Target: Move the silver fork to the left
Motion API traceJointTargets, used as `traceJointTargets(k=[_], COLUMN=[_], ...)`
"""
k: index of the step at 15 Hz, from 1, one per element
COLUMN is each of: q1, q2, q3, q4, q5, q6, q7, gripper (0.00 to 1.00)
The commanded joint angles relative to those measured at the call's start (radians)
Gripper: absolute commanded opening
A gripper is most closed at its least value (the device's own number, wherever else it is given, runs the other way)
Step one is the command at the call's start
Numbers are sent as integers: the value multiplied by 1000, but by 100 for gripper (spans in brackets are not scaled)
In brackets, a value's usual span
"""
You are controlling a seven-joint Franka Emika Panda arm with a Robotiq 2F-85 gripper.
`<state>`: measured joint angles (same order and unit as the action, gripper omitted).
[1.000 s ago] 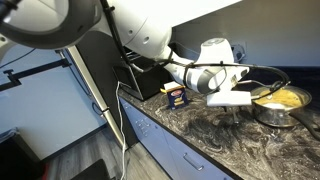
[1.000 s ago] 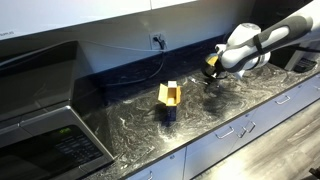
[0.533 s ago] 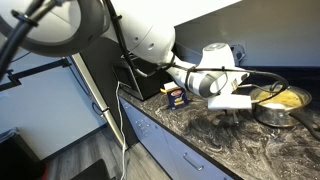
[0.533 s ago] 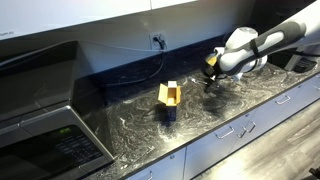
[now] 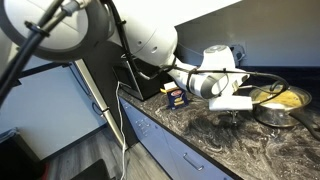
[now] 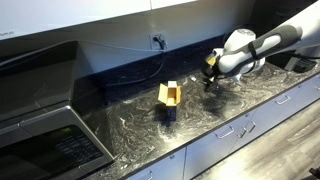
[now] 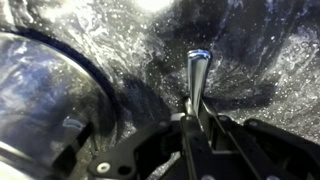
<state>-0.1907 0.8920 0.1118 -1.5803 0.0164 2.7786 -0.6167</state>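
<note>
Wrist view shows the gripper [image 7: 197, 120] pinched tight on the silver fork [image 7: 198, 72], its long axis running straight ahead of the jaws.

Both exterior views stand well back from the tool [image 5: 232, 111] [image 6: 209, 84], looking along the desk [image 5: 190, 132] [image 6: 130, 125] from opposing ends and sharing the box [image 5: 176, 97] [image 6: 169, 100] near the tool, while the wrist view peers closely down past the tool [image 7: 195, 125] onto the desk [image 7: 255, 40].
</note>
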Motion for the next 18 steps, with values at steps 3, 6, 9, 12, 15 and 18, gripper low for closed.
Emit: traceJointTargets(k=[3, 6, 9, 12, 15, 18], q1=[-6, -22, -32, 24, 90, 137], q2=[14, -29, -90, -157, -219, -265], q3=[14, 37, 52, -9, -68, -85], q4=[37, -17, -85, -159, -241, -311], q5=[-30, -27, -23, -45, -98, -136], q6=[-38, -26, -25, -28, -14, -4], q7=[35, 12, 13, 95, 222, 292], gripper=[3, 3, 3, 3, 3, 3])
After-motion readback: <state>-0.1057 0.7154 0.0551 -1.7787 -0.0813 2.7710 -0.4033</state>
